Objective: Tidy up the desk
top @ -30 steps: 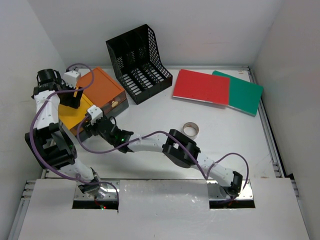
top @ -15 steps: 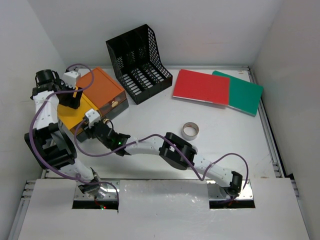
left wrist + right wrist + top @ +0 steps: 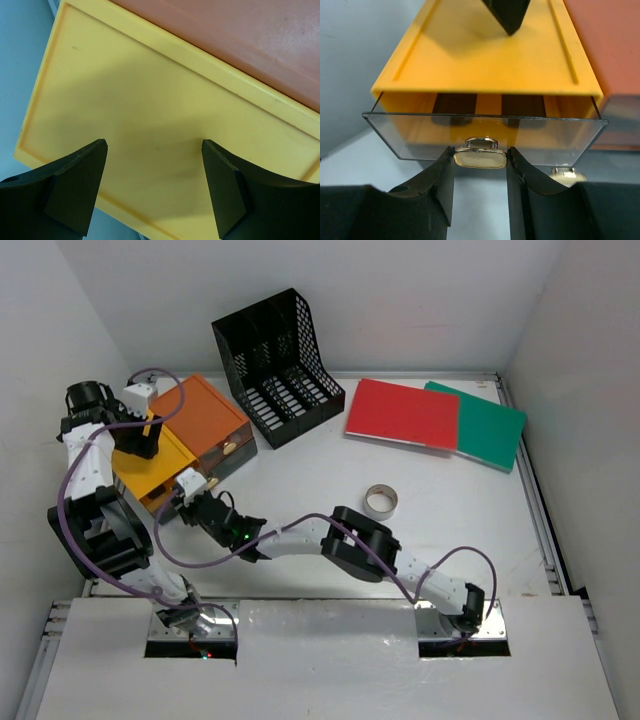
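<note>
The desk point(image 3: 450, 540) is the white, railed top under everything, with most of the clutter along its left and far edges. At the left edge a yellow box point(image 3: 150, 475) sits against an orange box point(image 3: 205, 415).

The right claw point(image 3: 190, 503) is narrow around the drawer handle point(image 3: 480, 159), with no gap showing on either side. The left claw point(image 3: 155, 150) hangs wide over the yellow top and holds nothing. I cannot tell whether it presses down.

The handle is small and smooth, so a pull could slip off it. If nothing pins the box, the whole box may slide toward the near edge instead of the drawer opening.

The clear drawer front point(image 3: 420, 135) shows only dark bands behind it, so the contents are unclear. The black file rack point(image 3: 280, 365) at the far edge shows no papers. A red folder point(image 3: 402, 413) and a green folder point(image 3: 495, 425) lie by the far right corner and a tape roll point(image 3: 381, 501) lies mid-desk — all outside any container.
</note>
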Available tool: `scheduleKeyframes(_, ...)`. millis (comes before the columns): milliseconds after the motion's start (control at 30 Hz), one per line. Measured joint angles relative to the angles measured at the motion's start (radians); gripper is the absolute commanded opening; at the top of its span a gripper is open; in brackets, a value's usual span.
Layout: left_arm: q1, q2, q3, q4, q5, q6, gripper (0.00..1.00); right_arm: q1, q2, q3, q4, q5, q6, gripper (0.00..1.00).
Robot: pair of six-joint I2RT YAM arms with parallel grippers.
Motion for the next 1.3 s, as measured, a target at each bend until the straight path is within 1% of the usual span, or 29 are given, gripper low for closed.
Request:
scheduleKeyframes(67,0.006,0.000,0.000,0.000,0.000,0.000,0.74,0.015,-0.045,-0.068,0.012,0.021,-0.011,0.00)
scheduleKeyframes(200,0.016,0.000,0.000,0.001,-0.002,0.000,0.74,0.055,-0.172,-0.280,0.062,0.062,-0.024,0.00)
scheduleKeyframes(367,0.027,0.000,0.000,0.000,-0.002,-0.001,0.75,0.092,-0.331,-0.530,0.113,0.076,0.008,0.01)
scheduleKeyframes(400,0.029,0.000,0.000,0.000,-0.002,-0.001,0.75,0.097,-0.354,-0.566,0.120,0.076,0.017,0.07)
scheduleKeyframes(433,0.030,0.000,0.000,0.000,-0.002,-0.001,0.75,0.101,-0.368,-0.590,0.124,0.075,0.024,0.18)
scheduleKeyframes(467,0.030,0.000,0.000,0.000,-0.003,-0.001,0.75,0.103,-0.378,-0.608,0.126,0.071,0.029,0.45)
scheduleKeyframes(500,0.031,0.000,0.000,0.000,-0.003,-0.001,0.75,0.103,-0.384,-0.621,0.128,0.065,0.038,0.57)
scheduleKeyframes(533,0.031,0.000,0.000,0.000,-0.003,-0.002,0.75,0.105,-0.388,-0.630,0.128,0.055,0.045,0.66)
scheduleKeyframes(567,0.031,0.000,0.000,-0.001,-0.003,-0.002,0.75,0.106,-0.392,-0.642,0.129,0.040,0.051,0.83)
scheduleKeyframes(633,0.031,0.000,0.001,-0.003,-0.003,-0.003,0.75,0.106,-0.410,-0.673,0.127,0.018,0.060,0.98)
scheduleKeyframes(733,0.032,0.000,0.018,-0.038,-0.002,0.002,0.75,0.107,-0.488,-0.755,0.101,-0.014,0.055,0.99)
scheduleKeyframes(867,0.034,-0.002,0.071,-0.110,0.033,0.011,0.75,0.107,-0.674,-0.852,0.007,-0.040,0.042,0.99)
scheduleKeyframes(1000,0.019,-0.040,0.134,-0.136,0.063,0.013,0.75,0.104,-0.919,-0.897,-0.193,-0.058,0.014,0.99)
scheduleKeyframes(1067,-0.013,-0.074,0.161,-0.148,0.063,0.000,0.75,0.087,-1.035,-0.915,-0.316,-0.052,0.012,0.99)
scheduleKeyframes(1133,-0.098,-0.112,0.191,-0.160,0.044,-0.019,0.75,0.029,-1.157,-0.972,-0.420,-0.057,0.039,0.99)
scheduleKeyframes(1167,-0.152,-0.127,0.203,-0.160,0.025,-0.032,0.75,-0.030,-1.219,-1.015,-0.464,-0.072,0.061,0.98)
scheduleKeyframes(1200,-0.237,-0.139,0.220,-0.161,-0.007,-0.051,0.76,-0.110,-1.283,-1.072,-0.497,-0.098,0.084,0.97)
scheduleKeyframes(1233,-0.325,-0.145,0.236,-0.159,-0.026,-0.066,0.77,-0.223,-1.357,-1.144,-0.523,-0.120,0.111,0.96)
scheduleKeyframes(1267,-0.429,-0.146,0.256,-0.156,-0.057,-0.088,0.77,-0.297,-1.401,-1.191,-0.547,-0.132,0.130,0.96)
scheduleKeyframes(1300,-0.529,-0.142,0.275,-0.153,-0.084,-0.109,0.77,-0.458,-1.477,-1.268,-0.603,-0.132,0.156,0.96)
